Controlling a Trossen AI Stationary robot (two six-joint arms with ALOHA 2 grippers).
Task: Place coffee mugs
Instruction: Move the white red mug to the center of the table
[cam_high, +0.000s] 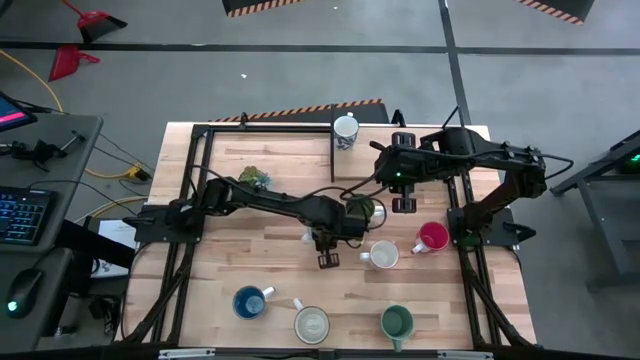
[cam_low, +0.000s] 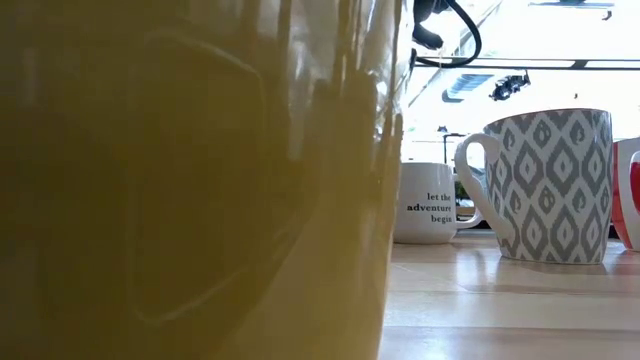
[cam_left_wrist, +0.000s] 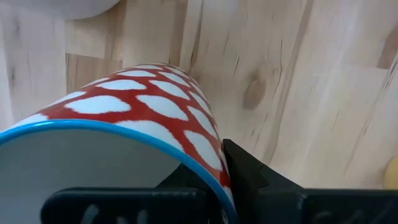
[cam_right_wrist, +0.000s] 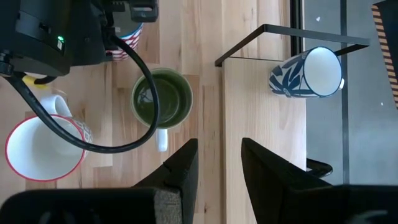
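Note:
My left gripper (cam_high: 328, 250) is at the table's middle, shut on a red-and-white patterned mug with a blue rim (cam_left_wrist: 143, 106); this mug also shows under the left arm in the right wrist view (cam_right_wrist: 127, 34). My right gripper (cam_high: 405, 195) is open and empty above the table, next to an olive green mug (cam_right_wrist: 161, 99) that stands on its base. A white mug (cam_high: 383, 255) and a red mug (cam_high: 432, 237) stand right of the left gripper. A blue mug (cam_high: 248, 302), a cream mug (cam_high: 311, 323) and a green mug (cam_high: 396, 321) stand along the near edge. My left gripper holds the patterned mug by its wall at the rim (cam_left_wrist: 214, 165), one finger outside (cam_left_wrist: 249, 174) and the other inside the mug. Whether the mug's base is on the table I cannot tell.
A white mug with blue leaves (cam_high: 345, 130) sits at the far edge beside a black frame (cam_right_wrist: 280, 31). A leafy sprig (cam_high: 255, 177) lies at the far left. In the low view a yellowish mug (cam_low: 200, 180) fills the left; a lettered white mug (cam_low: 430, 205) and a grey-patterned mug (cam_low: 545, 185) stand beyond.

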